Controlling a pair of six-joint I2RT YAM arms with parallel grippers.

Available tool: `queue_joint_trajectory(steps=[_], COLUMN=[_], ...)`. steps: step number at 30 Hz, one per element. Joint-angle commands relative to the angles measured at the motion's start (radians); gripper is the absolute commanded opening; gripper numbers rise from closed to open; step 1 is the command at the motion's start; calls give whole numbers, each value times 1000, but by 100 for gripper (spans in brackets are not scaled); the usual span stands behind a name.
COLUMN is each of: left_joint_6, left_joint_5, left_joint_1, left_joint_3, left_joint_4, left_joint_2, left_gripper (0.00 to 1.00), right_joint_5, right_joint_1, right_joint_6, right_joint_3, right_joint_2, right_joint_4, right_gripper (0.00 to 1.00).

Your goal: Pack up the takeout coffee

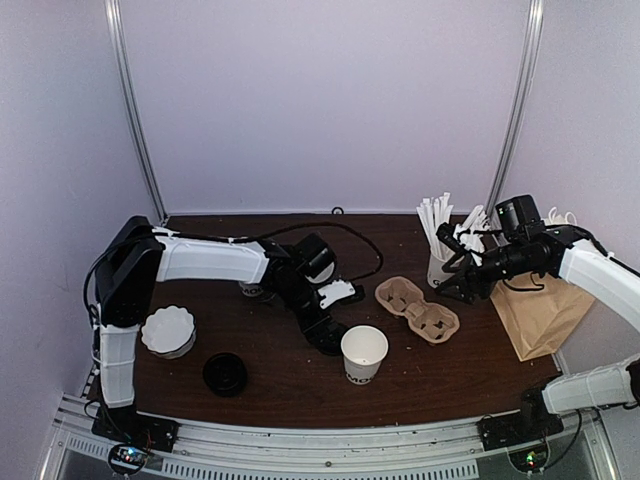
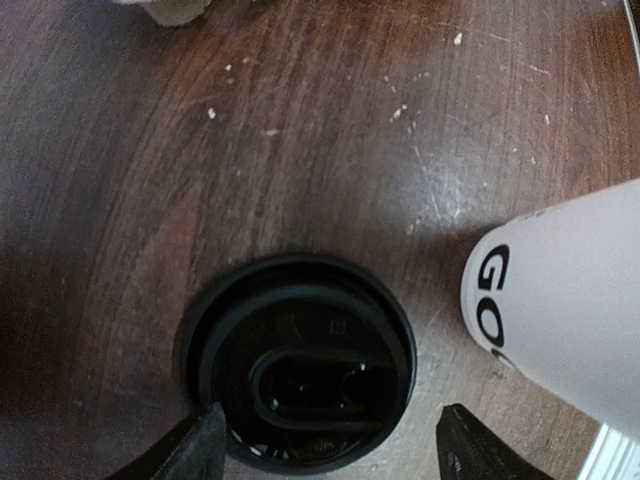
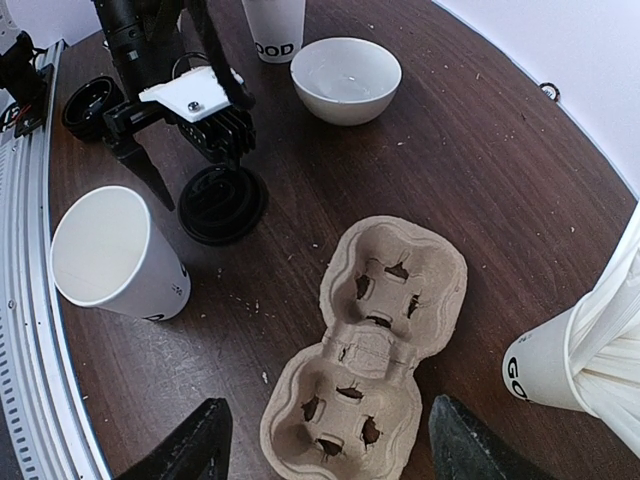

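No cup with a lid on it shows. A black plastic lid [image 2: 300,360] lies flat on the table, also in the right wrist view [image 3: 222,203]. My left gripper [image 2: 330,420] is open right over it, the left finger at its rim and the right finger apart from it. In the top view the left gripper [image 1: 325,338] hides this lid. A lidless white cup with black lettering [image 1: 363,352] stands just right of it [image 2: 560,300] [image 3: 118,255]. My right gripper [image 3: 328,410] is open and empty above the cardboard cup carrier [image 3: 385,340], at the right of the table [image 1: 450,288].
A second black lid [image 1: 225,373] lies near the front left. A white bowl [image 1: 168,330] sits left. Another printed white cup [image 3: 275,25] stands behind the bowl, its top cut off. A cup of white sticks [image 1: 440,262] and a brown paper bag [image 1: 540,315] stand right.
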Motion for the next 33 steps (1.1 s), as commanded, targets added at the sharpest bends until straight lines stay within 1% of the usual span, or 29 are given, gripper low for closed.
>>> queue_joint_trajectory(steps=[1,9,16,24,29,30,31,33], left_joint_6=[23,29,50,73,78,79,80,83], left_joint_5=[-22,-31,-76,-117,-125,-127,-129,-133], left_joint_1=[-13,-23,-36,-37,-37,-37,-36,-36], left_joint_3=[59,64,66,41,34,34,34,28], left_joint_4=[0,-9,-22,-4,3,3,4,12], left_joint_2=[37,60,68,20,18,16,14,8], left_gripper=[77,77,77,78,79,86,96,97], right_joint_5=[-18,-22,-26,-28,-33,-34,-34,-35], right_joint_1=[-4,-4,-4,-4,-4,-4,-4,-4], right_joint_6=[-8,-23,-26,-29,-35,-36,-37,-38], right_joint_3=[-6,-1,-4,-5,-6,-6,-5,-4], right_joint_2=[1,19,17,16,19,20,22,25], right_joint_4=[-5,-15,-18,-22,-27,-28,-29,-33], right_gripper=[72,72,72,72,72,72,72,72])
